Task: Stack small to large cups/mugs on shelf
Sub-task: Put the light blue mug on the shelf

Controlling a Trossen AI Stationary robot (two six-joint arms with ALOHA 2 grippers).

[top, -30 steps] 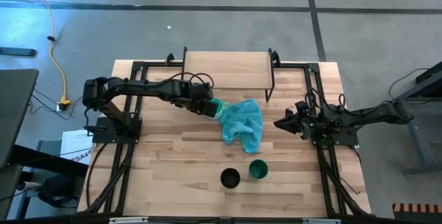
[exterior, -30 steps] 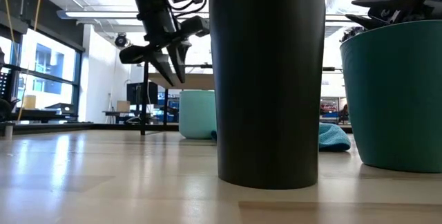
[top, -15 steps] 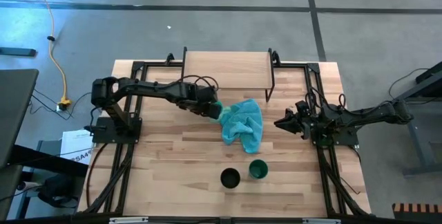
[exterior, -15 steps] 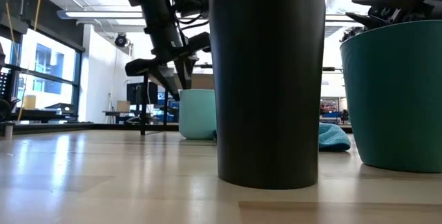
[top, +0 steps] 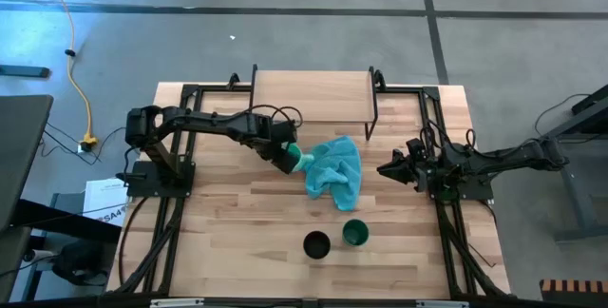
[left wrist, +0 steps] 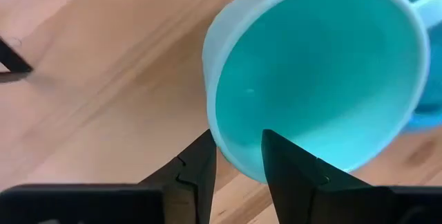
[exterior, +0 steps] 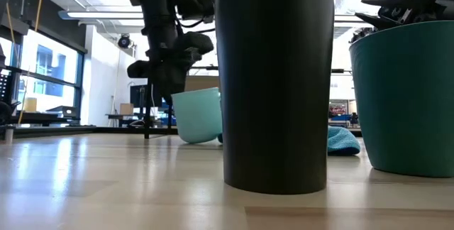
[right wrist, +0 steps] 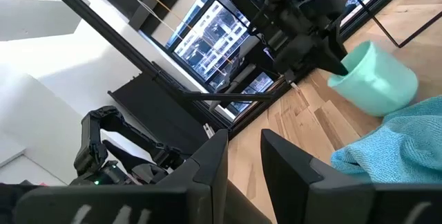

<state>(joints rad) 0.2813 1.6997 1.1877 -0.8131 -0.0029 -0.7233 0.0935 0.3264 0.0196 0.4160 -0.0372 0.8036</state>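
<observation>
Turquoise mug (top: 295, 159): left of table centre, touching the 9 o'clock edge of the teal cloth (top: 334, 171); it stands tilted, mouth leaning toward the arm, as the low view (exterior: 198, 116) shows.
Left gripper (left wrist: 236, 160): part open around the mug's rim, one finger inside the mouth and one outside the wall.
Right gripper (top: 383, 169): parked at 3 o'clock of the cloth, well apart from every cup, fingers a little apart and empty.
Shelf (top: 313, 97): at 12 o'clock of the mug, near the table's far edge; no cup shows on its board.
Dark green cup (top: 355, 233) and black cup (top: 316, 245): upright, just beside each other at 6 o'clock of the cloth, near the front edge.
Handling: the mug looks rigid, smooth-glazed and light, so a rim pinch may let it swing or slip; a grip lower on the wall or at the handle would likely be steadier. Probably chips if dropped.
Hidden: the handle is mostly cut off in the left wrist view; whether the mug's base touches the table is hard to tell.
</observation>
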